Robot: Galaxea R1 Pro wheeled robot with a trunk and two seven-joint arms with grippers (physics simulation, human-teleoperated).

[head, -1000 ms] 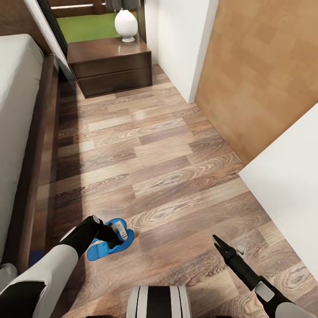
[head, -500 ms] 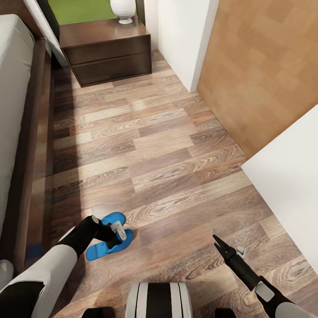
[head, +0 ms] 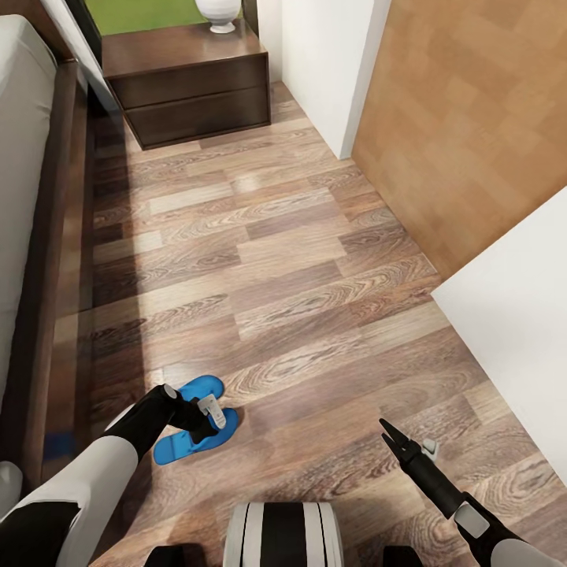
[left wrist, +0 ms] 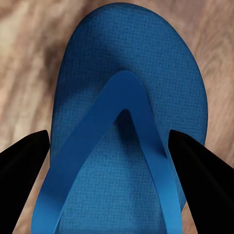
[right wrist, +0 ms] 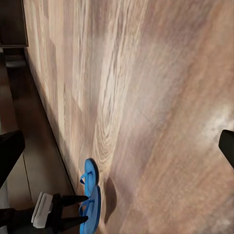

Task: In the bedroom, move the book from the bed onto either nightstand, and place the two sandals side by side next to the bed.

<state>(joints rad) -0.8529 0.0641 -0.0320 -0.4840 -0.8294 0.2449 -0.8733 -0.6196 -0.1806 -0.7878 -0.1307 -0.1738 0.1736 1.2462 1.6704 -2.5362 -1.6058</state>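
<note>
Head view: the left gripper, fingers spread wide, hangs over the nearer sandal, which lies side by side with the second sandal on the wood floor beside the bed. The right gripper hovers with fingers parted. Farther off stands the nightstand.

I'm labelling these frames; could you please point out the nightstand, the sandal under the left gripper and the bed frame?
nightstand [head: 193, 83], head view, upper drawer front.
sandal [left wrist: 112, 58], left wrist view, toe end.
bed frame [head: 47, 276], head view, side rail.
</note>
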